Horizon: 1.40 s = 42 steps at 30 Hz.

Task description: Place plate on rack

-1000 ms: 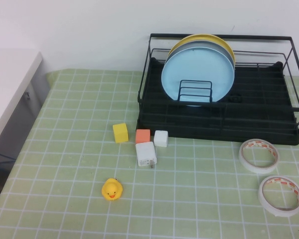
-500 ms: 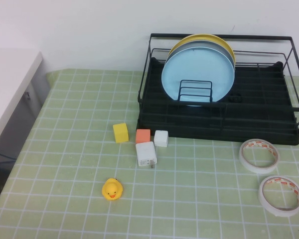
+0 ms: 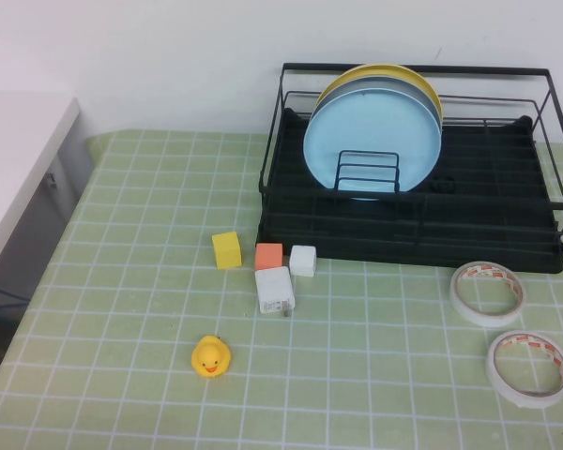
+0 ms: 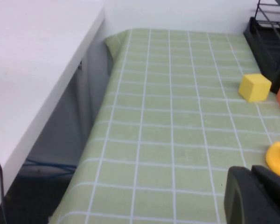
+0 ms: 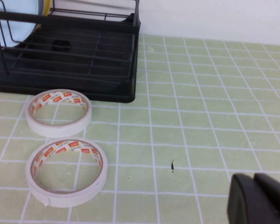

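The light-blue plate [image 3: 373, 141] stands upright in the black wire rack [image 3: 413, 234], in front of a grey plate [image 3: 422, 94] and a yellow plate [image 3: 380, 71]. Neither arm shows in the high view. My left gripper [image 4: 251, 169] is shut and empty, over the table's left part near the yellow duck [image 4: 279, 158]. My right gripper [image 5: 253, 176] is shut and empty over the table's right part, near the tape rolls. The right wrist view shows the rack's corner [image 5: 84, 51] and an edge of the light-blue plate [image 5: 18, 5].
In front of the rack lie a yellow cube [image 3: 226, 249], an orange cube [image 3: 268, 256], a white cube [image 3: 303, 261], a white charger [image 3: 275, 290] and a yellow duck [image 3: 210, 356]. Two tape rolls [image 3: 487, 292] [image 3: 530, 367] lie at the right. A white counter [image 3: 19, 159] borders the left.
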Available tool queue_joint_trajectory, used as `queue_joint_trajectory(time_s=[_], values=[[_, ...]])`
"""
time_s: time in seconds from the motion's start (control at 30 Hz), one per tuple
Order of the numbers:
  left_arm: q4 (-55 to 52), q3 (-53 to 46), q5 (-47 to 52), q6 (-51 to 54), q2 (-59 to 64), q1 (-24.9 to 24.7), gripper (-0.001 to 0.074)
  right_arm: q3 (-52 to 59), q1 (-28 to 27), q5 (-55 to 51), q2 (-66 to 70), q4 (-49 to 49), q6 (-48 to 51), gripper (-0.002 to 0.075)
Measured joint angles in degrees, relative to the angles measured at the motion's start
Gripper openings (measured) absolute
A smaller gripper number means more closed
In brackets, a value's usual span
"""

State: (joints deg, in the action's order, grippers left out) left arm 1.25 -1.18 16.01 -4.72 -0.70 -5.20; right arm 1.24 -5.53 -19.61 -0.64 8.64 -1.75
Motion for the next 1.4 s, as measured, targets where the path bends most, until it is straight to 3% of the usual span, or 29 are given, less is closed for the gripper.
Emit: queue_joint_trajectory(time_s=[0.17,0.4,0.5,0.9,1.4], values=[[0.1,0.1,1.6,-4.0,0.0,0.0,-0.0001,0.0,0.0,-0.1,0.0,0.0,0.0,0.0009],[0.3,0.1,1.6,-20.4,0.0,0.0,-0.0001,0.0,0.0,-0.1,0.0,0.0,0.0,0.0009],[0.4,0.1,1.6,-22.7,0.0,0.0,-0.0001,-0.1,0.0,-0.1,0.0,0.0,0.0,0.0009],[0.4,0.1,1.8,-13.3,0.0,0.0,-0.0001,-0.1,0.0,-0.3,0.0,0.0,0.0,0.0009],[0.4,0.1,1.9,-12.1,0.0,0.0,-0.0001,-0.1,0.0,-0.3,0.0,0.0,0.0,0.0009]])
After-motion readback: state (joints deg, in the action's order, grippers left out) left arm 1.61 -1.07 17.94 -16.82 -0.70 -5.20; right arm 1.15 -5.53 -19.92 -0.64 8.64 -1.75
